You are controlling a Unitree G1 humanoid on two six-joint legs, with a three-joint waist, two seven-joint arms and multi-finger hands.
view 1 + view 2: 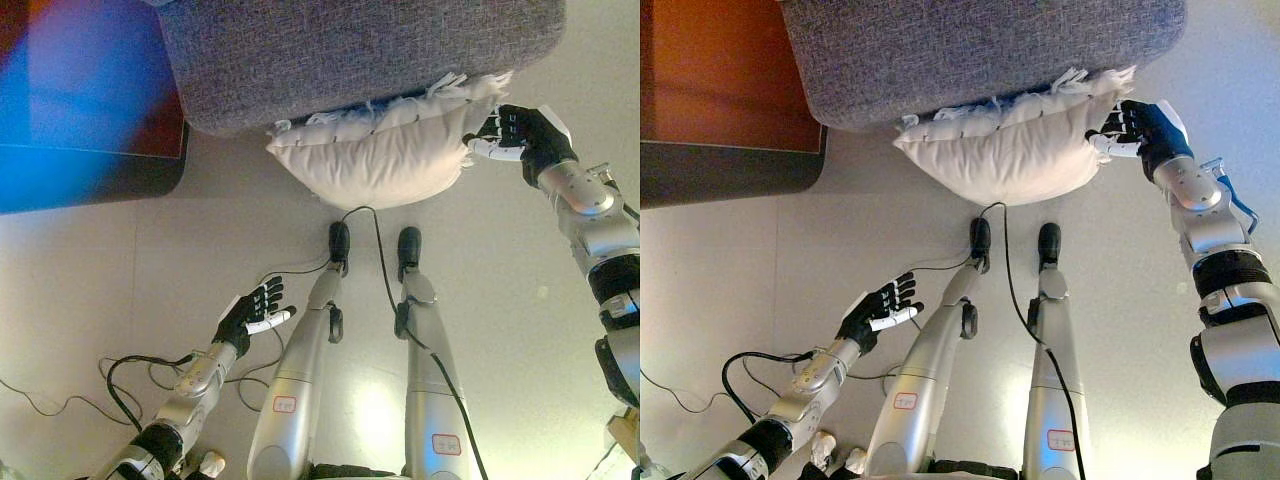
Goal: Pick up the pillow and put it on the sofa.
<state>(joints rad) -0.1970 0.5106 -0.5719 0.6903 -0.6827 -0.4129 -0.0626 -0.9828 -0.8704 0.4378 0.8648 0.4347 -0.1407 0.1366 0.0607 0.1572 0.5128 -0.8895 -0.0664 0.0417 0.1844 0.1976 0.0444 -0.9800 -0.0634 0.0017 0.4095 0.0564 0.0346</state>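
Right hand (pixel 520 135) starts to close on the fringed corner of the plump cream fabric pillow (pixel 385 155), which is against the grey woven sofa (pixel 360 55) front for lifting; left hand (pixel 252 315) open, empty, well below sofa.

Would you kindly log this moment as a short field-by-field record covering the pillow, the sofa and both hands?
pillow: cream pillow, fringed edge, against the front of the sofa, right end raised
sofa: grey fabric sofa, across the top of the view
right hand: right hand at the pillow's right corner, fingers starting to close around it
left hand: left hand low over the floor, fingers spread, holding nothing
side furniture: dark wooden piece left of the sofa
task status: pillow not yet on the sofa seat
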